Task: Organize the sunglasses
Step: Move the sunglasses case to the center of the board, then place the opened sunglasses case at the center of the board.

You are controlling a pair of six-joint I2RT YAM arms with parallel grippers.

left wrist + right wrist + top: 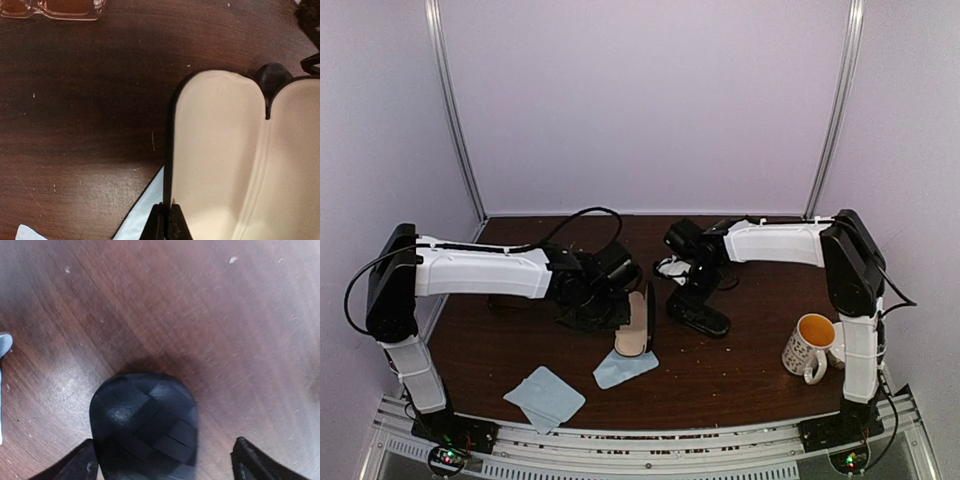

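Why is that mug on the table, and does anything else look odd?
The mug sits apart by the right arm, unrelated to glasses. Odder: the open case stands on edge, cream lining showing, pinched by the left gripper.

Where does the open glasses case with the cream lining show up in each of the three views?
Top external: the open glasses case sits mid-table, beside the left gripper.
Left wrist: fills the lower right, its rim pinched between the fingertips.
Right wrist: not in view.
Shared landmark: the light-blue cloth under its near end.
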